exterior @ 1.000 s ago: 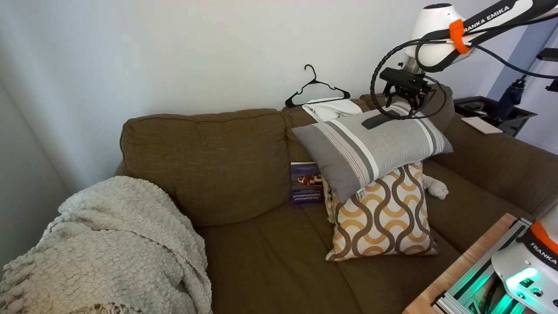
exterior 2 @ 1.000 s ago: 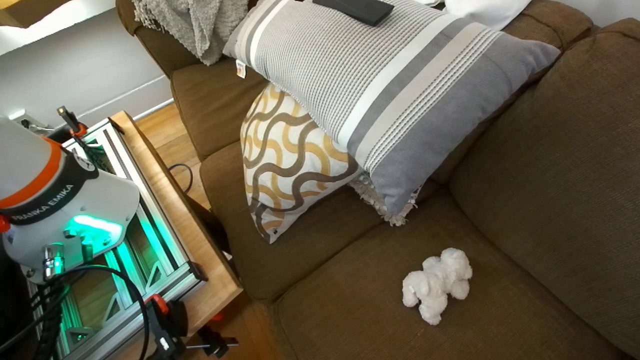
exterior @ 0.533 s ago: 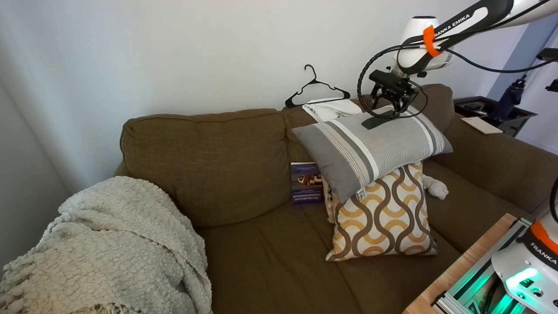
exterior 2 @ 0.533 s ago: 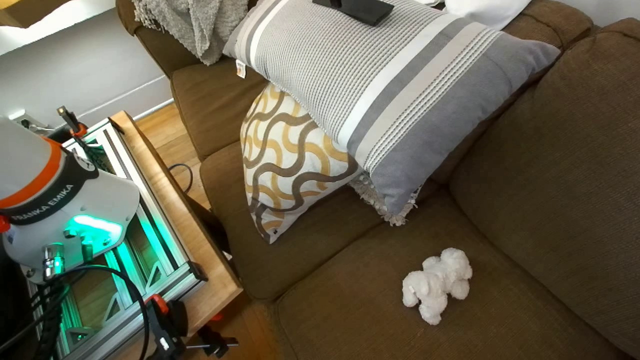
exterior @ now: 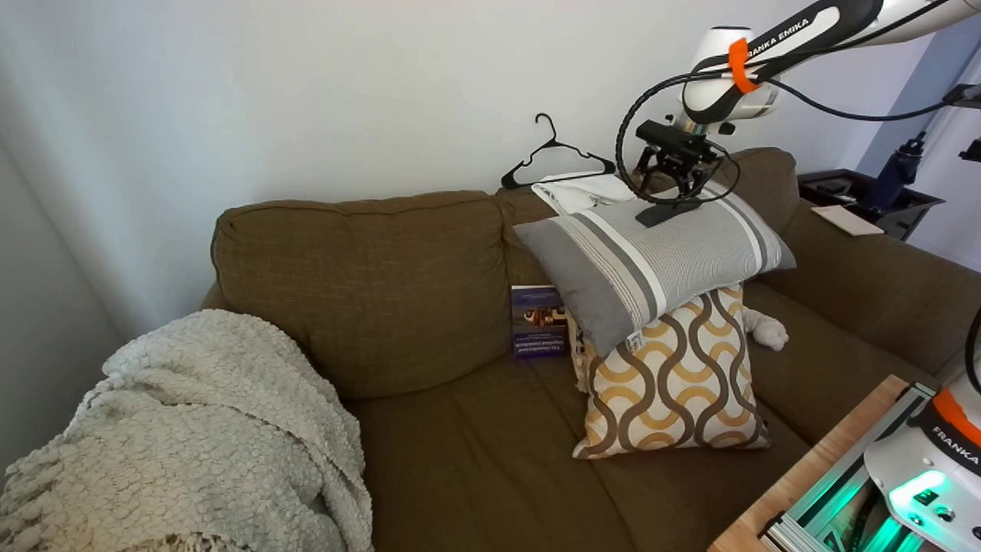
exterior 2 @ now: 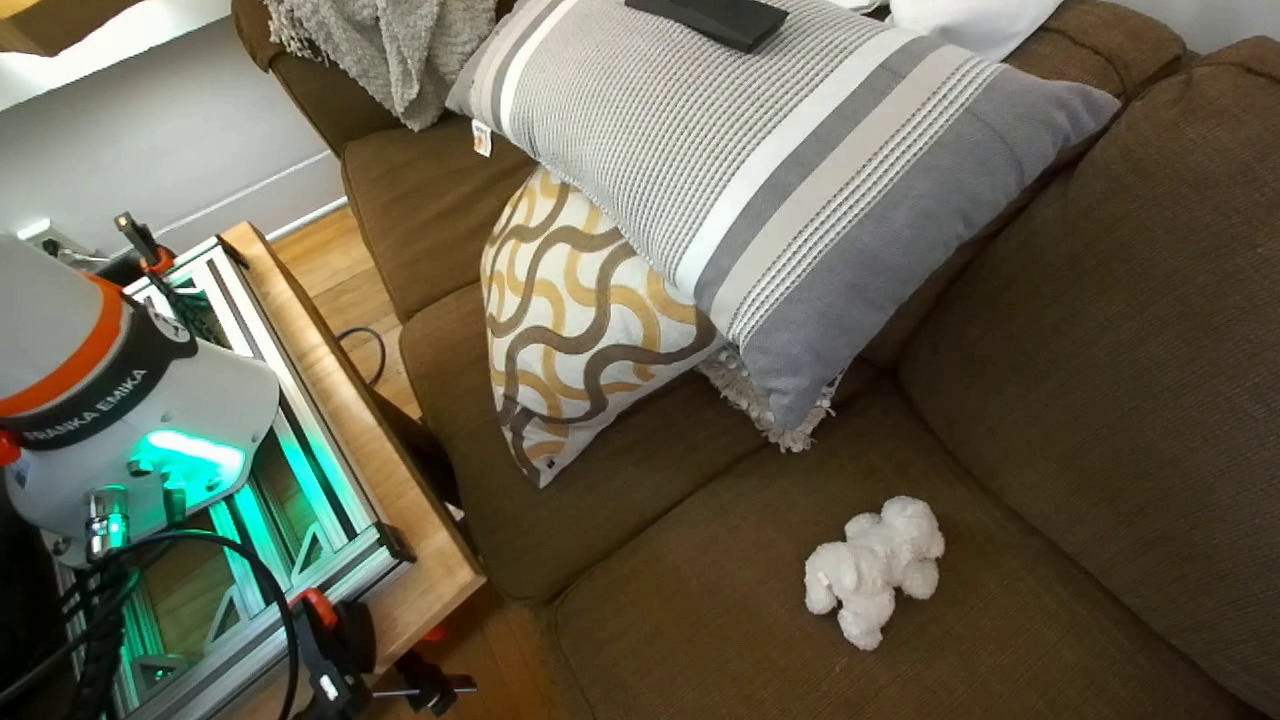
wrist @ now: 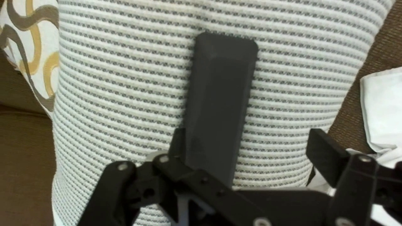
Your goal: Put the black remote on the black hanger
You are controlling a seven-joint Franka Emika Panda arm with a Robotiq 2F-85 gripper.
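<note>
Black remote (wrist: 220, 94) lies on the striped cushion (exterior: 690, 249); gripper (wrist: 249, 146), fingers spread wide, hangs over it; hanger (exterior: 553, 143) stands apart

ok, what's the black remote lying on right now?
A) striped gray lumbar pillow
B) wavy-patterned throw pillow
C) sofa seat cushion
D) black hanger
A: the black remote lies on the striped gray lumbar pillow, whose ribbed weave shows on both sides of it in the wrist view.
</note>
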